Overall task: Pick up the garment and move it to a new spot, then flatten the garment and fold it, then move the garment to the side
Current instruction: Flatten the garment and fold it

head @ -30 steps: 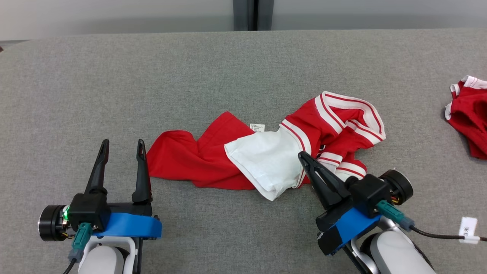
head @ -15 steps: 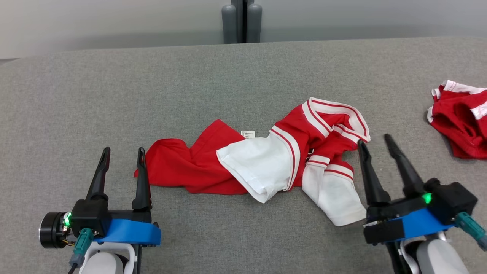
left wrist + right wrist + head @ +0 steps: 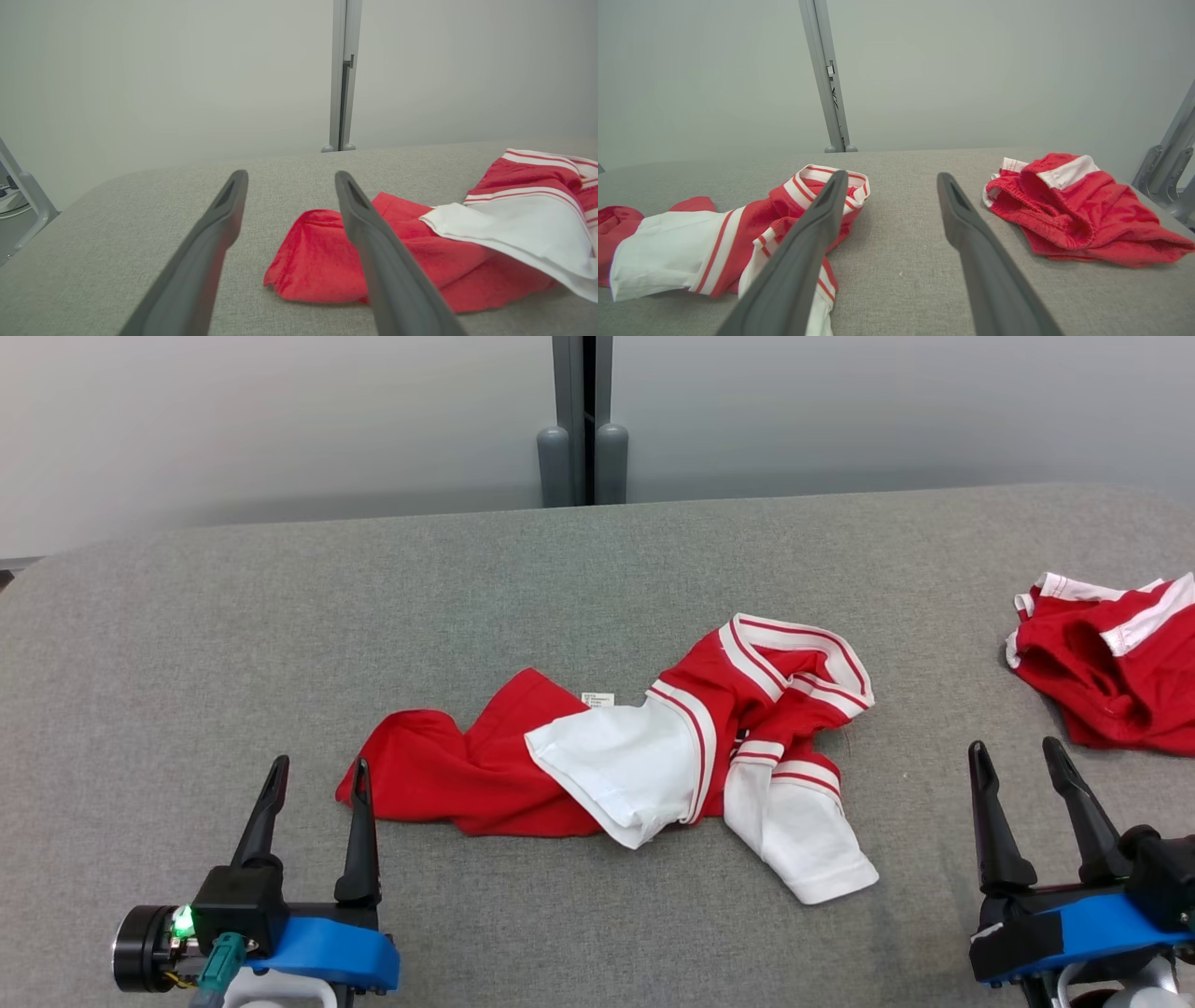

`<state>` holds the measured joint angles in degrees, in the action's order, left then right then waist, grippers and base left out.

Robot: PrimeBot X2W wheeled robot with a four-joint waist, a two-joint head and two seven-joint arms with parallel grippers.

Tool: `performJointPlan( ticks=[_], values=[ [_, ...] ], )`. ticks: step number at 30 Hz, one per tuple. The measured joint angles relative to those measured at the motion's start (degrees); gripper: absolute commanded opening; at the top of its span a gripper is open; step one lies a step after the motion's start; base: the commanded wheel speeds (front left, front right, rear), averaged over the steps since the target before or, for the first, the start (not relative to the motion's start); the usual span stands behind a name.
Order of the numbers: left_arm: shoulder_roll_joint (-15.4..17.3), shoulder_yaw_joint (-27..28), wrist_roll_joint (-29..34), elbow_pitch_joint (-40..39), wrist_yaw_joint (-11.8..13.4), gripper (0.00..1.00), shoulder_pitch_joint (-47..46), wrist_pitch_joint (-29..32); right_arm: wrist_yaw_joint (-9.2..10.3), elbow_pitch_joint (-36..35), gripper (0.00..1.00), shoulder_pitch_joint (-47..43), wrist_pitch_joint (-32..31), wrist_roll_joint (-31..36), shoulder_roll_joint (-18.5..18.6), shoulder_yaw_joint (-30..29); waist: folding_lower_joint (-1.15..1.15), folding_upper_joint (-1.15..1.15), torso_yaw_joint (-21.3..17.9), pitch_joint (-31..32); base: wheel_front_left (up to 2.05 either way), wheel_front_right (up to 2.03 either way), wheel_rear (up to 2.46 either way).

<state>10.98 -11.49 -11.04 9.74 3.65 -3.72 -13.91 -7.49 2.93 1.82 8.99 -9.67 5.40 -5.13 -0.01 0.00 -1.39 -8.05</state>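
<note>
The garment [image 3: 644, 747] is a red shirt with white sleeves and red-and-white striped trim, lying crumpled in the middle of the grey table [image 3: 560, 579]. It also appears in the left wrist view [image 3: 420, 242] and the right wrist view [image 3: 714, 242]. My left gripper [image 3: 317, 775] stands open at the lower left, its right fingertip just in front of the shirt's red left end, holding nothing. At the lower right my right gripper [image 3: 1015, 754] is open and empty, apart from the shirt's white sleeve.
A second red garment with white trim [image 3: 1111, 663] lies bunched at the table's right edge, also in the right wrist view [image 3: 1073, 210]. A grey post [image 3: 583, 420] stands behind the table's far edge. Bare grey surface stretches across the far and left parts.
My right gripper opened and drew back to the lower right. The shirt's white sleeve still lies flat on the table. The head camera tilted up.
</note>
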Motion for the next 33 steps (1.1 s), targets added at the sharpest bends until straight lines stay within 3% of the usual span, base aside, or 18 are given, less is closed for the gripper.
performJointPlan(
  ticks=[26, 30, 33],
  values=[
    [1.07, -0.88, -1.0, -1.29, 0.88, 1.0, 1.42, 1.46, 0.01, -2.13, 1.0, -1.68, -2.15, -2.02, 1.57, 2.68, 0.01, 0.0, -0.18, 1.17, 0.0, 0.0, 0.0],
    [1.04, -1.14, -1.0, -1.57, 0.93, 1.0, 0.8, 1.41, 0.01, -1.98, 1.0, 0.01, -3.8, -1.07, 3.43, 7.73, 0.01, 0.0, 0.21, 0.19, 0.0, 0.0, 0.0],
    [0.94, -1.6, -0.99, -1.63, 0.94, 1.0, -0.48, 1.2, 0.01, -1.04, 1.0, 2.78, -6.09, -0.63, 5.84, 15.48, 0.01, 0.0, 0.73, -0.92, 0.0, 0.0, 0.0]
  ],
)
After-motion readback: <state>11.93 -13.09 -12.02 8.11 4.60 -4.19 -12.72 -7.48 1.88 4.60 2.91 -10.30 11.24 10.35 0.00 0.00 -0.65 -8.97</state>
